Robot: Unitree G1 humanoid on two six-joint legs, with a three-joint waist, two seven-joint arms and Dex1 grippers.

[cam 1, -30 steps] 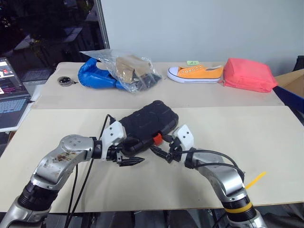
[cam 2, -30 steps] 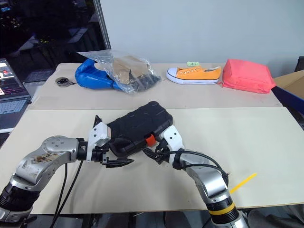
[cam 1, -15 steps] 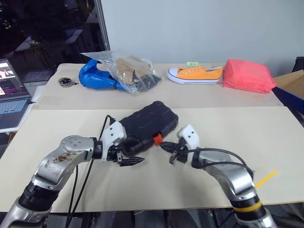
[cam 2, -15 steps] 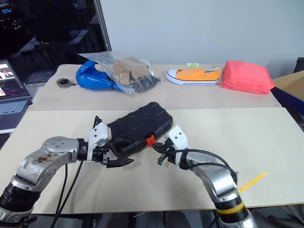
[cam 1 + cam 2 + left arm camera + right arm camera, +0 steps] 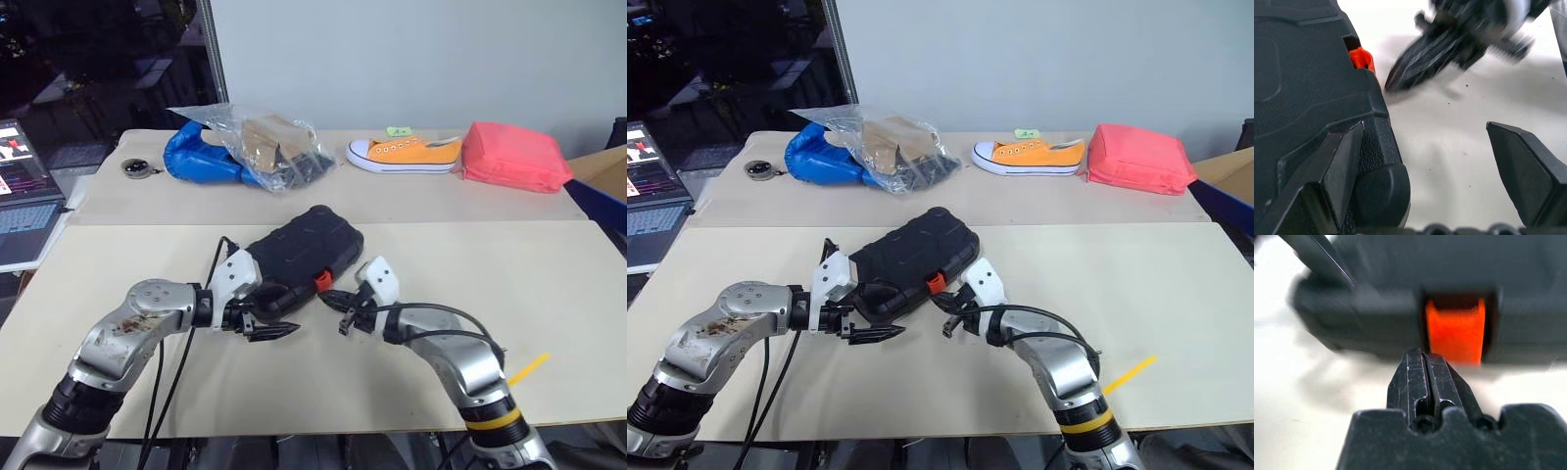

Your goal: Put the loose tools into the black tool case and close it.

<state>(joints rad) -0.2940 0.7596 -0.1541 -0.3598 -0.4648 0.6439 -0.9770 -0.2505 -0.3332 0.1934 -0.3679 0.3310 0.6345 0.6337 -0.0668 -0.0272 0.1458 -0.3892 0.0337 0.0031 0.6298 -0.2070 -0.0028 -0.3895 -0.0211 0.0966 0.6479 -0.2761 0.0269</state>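
The black tool case lies closed in the middle of the near table, its orange latch tab facing me. No loose tools are in view. My left gripper is open and straddles the case's near left corner; one finger lies against the case wall, the other hangs over bare table. My right gripper is shut with nothing in it. Its joined tips point at the case's front edge, just below and beside the latch tab.
On the far table lie a clear plastic bag over a blue item, an orange shoe and a pink pouch. A laptop sits at the left edge. A yellow strip lies near the front right.
My right gripper has shut. It drew back to the right, then returned with its tips at the latch tab. The left gripper stays open at the case corner.
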